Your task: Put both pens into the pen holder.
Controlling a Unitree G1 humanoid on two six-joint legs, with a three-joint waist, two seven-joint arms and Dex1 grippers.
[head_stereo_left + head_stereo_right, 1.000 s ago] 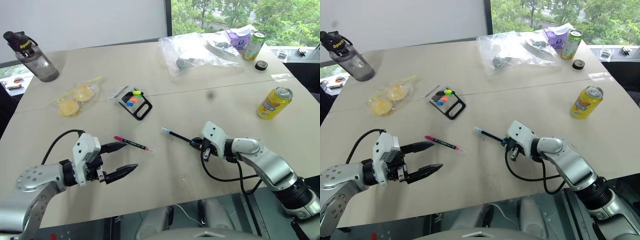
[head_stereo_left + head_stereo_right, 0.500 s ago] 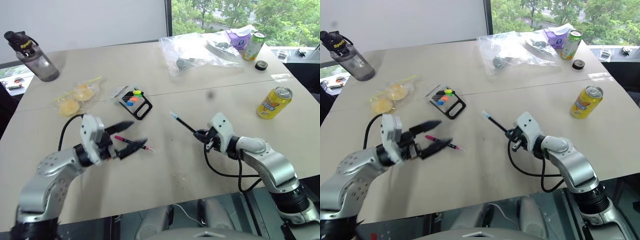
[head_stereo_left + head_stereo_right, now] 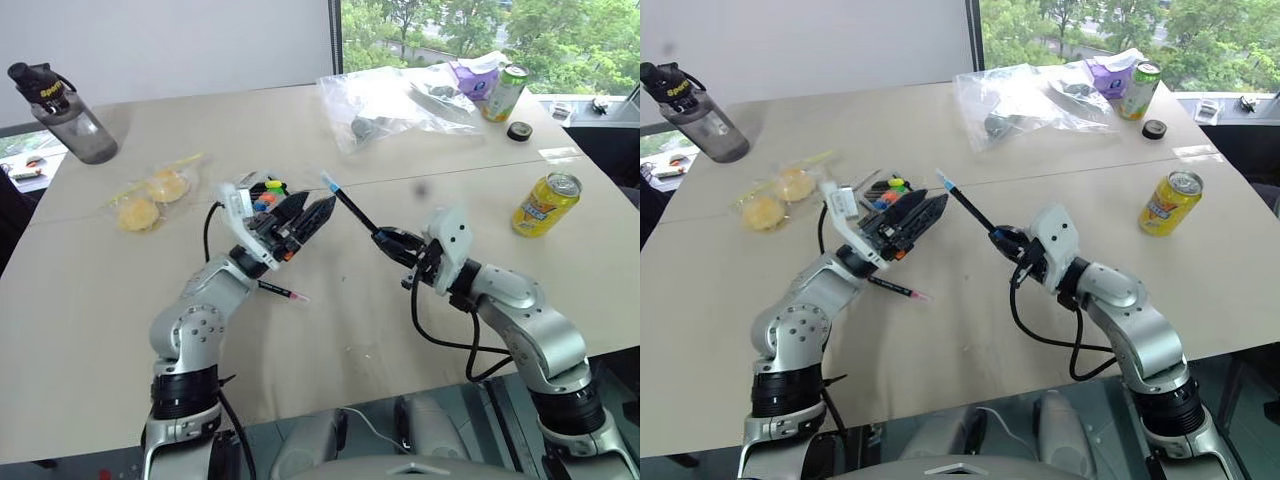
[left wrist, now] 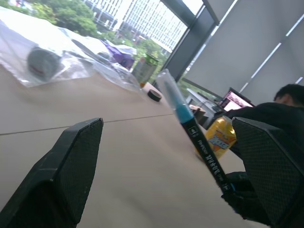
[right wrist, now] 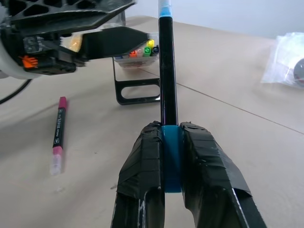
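Our right gripper (image 5: 172,164) has its two black fingers pressed tight on the blue end of the blue pen (image 3: 352,212), so the barrel sticks out past the fingertips and slants up and toward our left, its pale tip raised off the table (image 3: 420,340). We judge it is held by the end like this so the free length can be offered across or lowered tip-first into the pen holder (image 5: 137,84). Our left gripper (image 3: 306,218) has its fingers spread wide with nothing between them, and the blue pen's tip stands just in front of that gap; it looks to us like a handover or a steadying grasp being set up, though no contact shows. The pink pen (image 3: 890,288) lies flat on the table below our left forearm, apart from both grippers and near the holder, not yet picked up. The holder sits on the table just behind the left gripper, which covers most of it from the head camera; we make out coloured bits inside but cannot tell how much room is left. In the left wrist view a person (image 4: 290,95) is cut off at the edge.
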